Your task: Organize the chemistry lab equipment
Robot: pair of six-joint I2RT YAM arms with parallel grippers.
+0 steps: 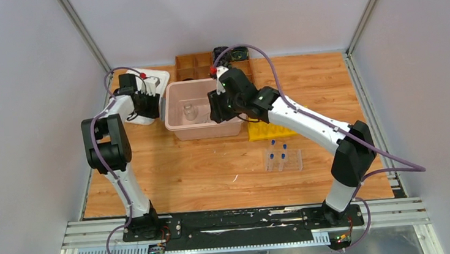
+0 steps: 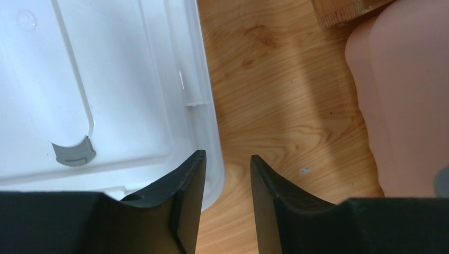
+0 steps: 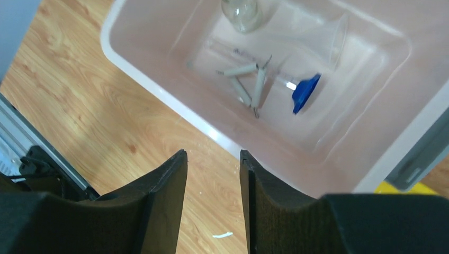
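A pink bin [image 1: 176,128] stands at mid table. In the right wrist view the bin [image 3: 159,90] holds a small clear beaker [image 3: 241,13], a clear funnel [image 3: 324,37], a white triangle [image 3: 248,83] and a small blue piece [image 3: 306,93]. The beaker [image 1: 190,111] also shows from above. Several clear tubes with blue caps [image 1: 280,157] stand in a clear rack on the table to the right. My right gripper [image 1: 215,110] [image 3: 213,156] is open and empty over the bin's near rim. My left gripper [image 1: 154,102] [image 2: 227,159] is open and empty, between a white tray and the bin.
A white tray [image 1: 145,91] [image 2: 106,95] lies left of the bin. A wooden compartment box [image 1: 195,65] stands behind the bin. A yellow object [image 1: 269,130] lies right of the bin under my right arm. The bin's wall [image 2: 407,106] is close on the left gripper's right.
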